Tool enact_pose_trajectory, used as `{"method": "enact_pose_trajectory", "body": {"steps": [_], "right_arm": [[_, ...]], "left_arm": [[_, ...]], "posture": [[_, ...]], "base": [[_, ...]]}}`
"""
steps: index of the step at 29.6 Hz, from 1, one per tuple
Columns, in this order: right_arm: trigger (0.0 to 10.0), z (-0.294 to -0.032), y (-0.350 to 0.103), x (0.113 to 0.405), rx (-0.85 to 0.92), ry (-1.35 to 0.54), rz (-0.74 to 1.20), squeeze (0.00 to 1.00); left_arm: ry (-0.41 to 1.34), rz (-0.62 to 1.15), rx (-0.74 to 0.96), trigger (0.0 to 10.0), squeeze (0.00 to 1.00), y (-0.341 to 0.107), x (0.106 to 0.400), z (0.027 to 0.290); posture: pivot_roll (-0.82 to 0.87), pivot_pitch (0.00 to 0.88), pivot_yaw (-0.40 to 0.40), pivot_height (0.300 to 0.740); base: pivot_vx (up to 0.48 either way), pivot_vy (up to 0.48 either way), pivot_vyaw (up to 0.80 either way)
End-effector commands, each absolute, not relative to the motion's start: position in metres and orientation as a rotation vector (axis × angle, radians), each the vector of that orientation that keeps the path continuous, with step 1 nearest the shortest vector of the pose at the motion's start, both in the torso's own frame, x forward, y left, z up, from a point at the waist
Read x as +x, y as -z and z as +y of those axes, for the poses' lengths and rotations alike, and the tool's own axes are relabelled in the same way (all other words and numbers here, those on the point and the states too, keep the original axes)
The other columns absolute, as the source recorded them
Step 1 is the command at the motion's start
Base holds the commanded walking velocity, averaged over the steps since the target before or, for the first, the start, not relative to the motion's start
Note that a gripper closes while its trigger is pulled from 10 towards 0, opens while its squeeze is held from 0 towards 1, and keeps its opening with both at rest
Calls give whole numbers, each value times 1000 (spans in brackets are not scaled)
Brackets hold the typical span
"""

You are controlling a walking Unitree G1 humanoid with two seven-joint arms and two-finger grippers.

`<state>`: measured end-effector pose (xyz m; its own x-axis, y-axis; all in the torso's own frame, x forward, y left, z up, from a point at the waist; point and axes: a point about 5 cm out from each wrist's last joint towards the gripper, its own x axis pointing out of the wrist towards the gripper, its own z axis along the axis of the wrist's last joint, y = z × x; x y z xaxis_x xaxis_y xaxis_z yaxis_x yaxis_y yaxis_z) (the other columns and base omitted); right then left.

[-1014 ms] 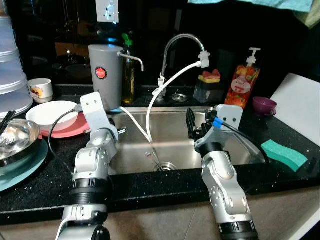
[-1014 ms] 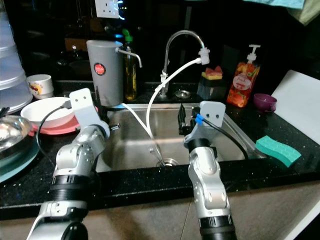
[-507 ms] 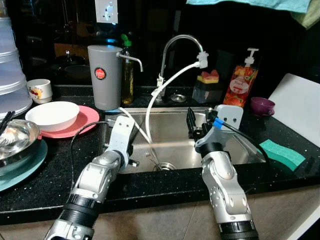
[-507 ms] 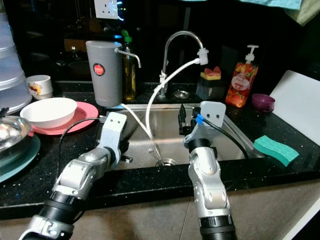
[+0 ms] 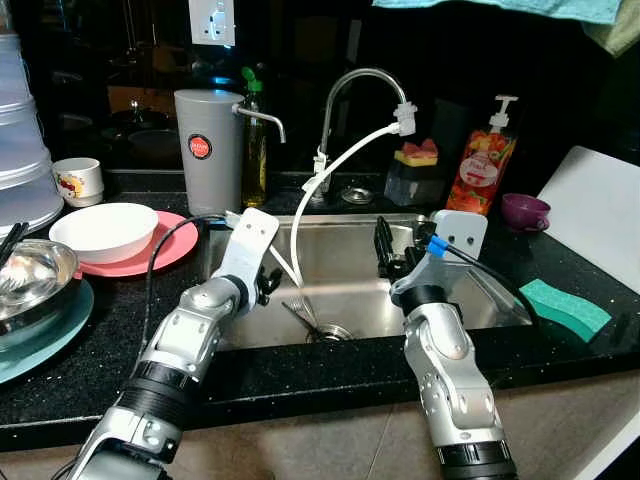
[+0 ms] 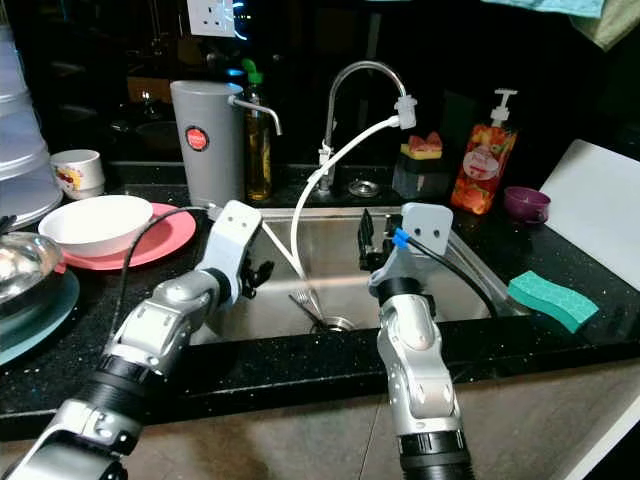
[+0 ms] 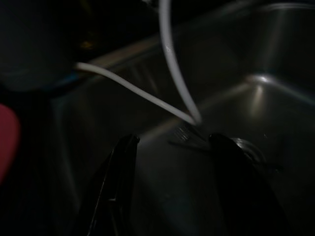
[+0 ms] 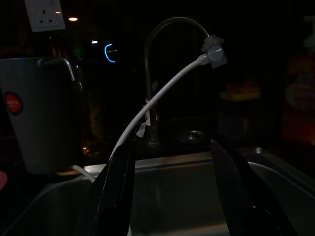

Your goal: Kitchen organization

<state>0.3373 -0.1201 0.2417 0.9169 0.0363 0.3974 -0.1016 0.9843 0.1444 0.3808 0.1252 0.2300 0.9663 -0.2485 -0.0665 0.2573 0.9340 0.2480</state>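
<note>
Left wrist view: left gripper fingers apart, aimed at fork lying by sink drain.
Right gripper: fingers apart, idle above basin.
Advice: leave fork in sink, draw open left gripper back.

**Lit sink, black surroundings**

The head views are sharp, lit from in front: the steel sink gleams, the white bowl is bright, the back wall falls to black. Both wrist views are very dark and soft, with faint glints on the faucet.
</note>
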Motion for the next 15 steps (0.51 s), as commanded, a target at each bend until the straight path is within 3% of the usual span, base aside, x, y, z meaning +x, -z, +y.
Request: {"method": "enact_pose_trajectory", "body": {"steps": [1,10,14,15], "right_arm": [[10000,-121,-243,336,161,-69,-416,0],[10000,-112,-249,333,199,-150,-440,0],[10000,-97,-255,326,255,-295,-448,0],[10000,-79,-255,316,237,-452,-437,0]], "left_arm": [[209,-3,262,10000,0,-235,380,133],[36,-76,368,10000,0,-251,358,161],[19,-84,388,10000,0,-252,351,167],[26,-91,393,10000,0,-253,346,170]], "posture": [[187,0,-93,740],[197,6,-98,740],[197,6,-98,740],[197,6,-98,740]], "base": [[0,0,0],[0,0,0],[0,0,0],[0,0,0]]}}
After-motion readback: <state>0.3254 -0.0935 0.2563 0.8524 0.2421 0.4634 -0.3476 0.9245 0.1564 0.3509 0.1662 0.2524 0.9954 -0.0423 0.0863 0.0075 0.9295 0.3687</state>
